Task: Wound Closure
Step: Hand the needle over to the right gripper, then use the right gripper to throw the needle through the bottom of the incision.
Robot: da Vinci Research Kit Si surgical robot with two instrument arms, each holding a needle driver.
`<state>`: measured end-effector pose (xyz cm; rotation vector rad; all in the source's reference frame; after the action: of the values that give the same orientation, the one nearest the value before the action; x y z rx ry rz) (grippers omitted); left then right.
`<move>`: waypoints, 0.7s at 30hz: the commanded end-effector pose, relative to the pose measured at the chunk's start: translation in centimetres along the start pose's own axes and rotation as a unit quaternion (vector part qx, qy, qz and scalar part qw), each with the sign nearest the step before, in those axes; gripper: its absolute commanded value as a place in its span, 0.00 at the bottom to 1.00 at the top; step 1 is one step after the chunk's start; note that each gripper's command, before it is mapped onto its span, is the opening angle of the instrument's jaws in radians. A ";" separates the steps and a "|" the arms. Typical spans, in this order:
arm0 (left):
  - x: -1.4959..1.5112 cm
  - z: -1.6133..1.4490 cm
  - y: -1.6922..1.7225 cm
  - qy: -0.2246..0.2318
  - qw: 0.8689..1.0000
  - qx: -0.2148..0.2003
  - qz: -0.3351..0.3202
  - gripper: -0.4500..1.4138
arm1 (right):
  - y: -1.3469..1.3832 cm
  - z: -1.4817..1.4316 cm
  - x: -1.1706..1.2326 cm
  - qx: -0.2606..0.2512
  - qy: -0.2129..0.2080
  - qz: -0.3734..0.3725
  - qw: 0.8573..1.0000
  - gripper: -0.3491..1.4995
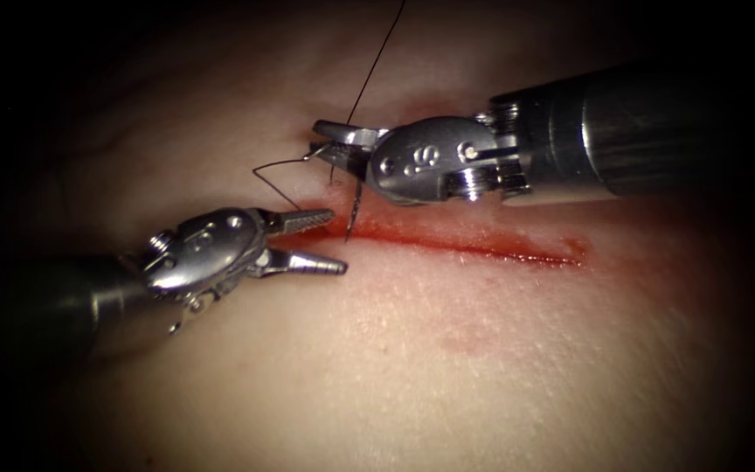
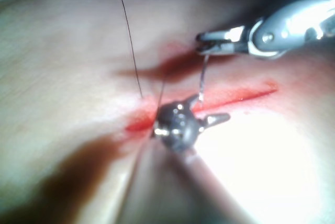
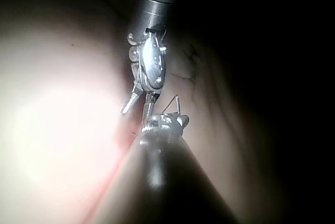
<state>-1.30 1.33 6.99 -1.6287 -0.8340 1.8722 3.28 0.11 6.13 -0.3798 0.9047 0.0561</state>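
The cut (image 1: 482, 246) runs across the tissue (image 1: 447, 367), lined with red fluid. My right tool (image 1: 322, 142) sits just above the cut's left end, jaws shut on the curved needle (image 1: 356, 205) near its upper end. The needle hangs down with its tip at the cut's edge; I cannot tell if it is in the tissue. Dark thread (image 1: 376, 61) rises from the jaws, and a thin kinked strand (image 1: 259, 170) bends out to the left. My left tool (image 1: 339, 239) lies left of the needle tip, jaws open and holding nothing. In the left wrist view the needle (image 2: 203, 75) hangs from the right tool (image 2: 209, 43).
A faint reddish patch (image 1: 465, 336) marks the tissue below the cut. The right tool's thick shaft (image 1: 622, 131) spans the upper right, and the left tool's shaft (image 1: 54, 306) enters from the lower left. The left tool (image 3: 149, 67) faces my right jaws (image 3: 165, 122).
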 end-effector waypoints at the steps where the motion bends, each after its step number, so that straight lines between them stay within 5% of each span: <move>1: -0.05 0.05 -0.02 0.000 1.000 -0.004 0.003 0.57 | -0.02 0.07 -0.12 -0.008 -0.007 0.006 1.000 0.00; 11: -0.06 -0.07 0.07 -0.027 0.998 -0.021 0.048 0.54 | -0.09 0.18 -0.49 0.012 0.044 0.102 0.994 0.00; 15: -0.19 -0.18 -0.07 -0.092 0.992 0.032 0.074 0.50 | -0.14 0.20 -0.51 0.023 0.066 0.110 0.991 0.00; 21: -0.35 -0.22 -0.31 -0.122 0.987 0.064 0.079 0.45 | -0.18 0.25 -0.49 0.026 0.077 0.107 0.991 0.00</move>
<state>-0.98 1.34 7.44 -1.4311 -0.6669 2.2276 3.15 0.11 6.65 -0.2378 1.0910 0.2053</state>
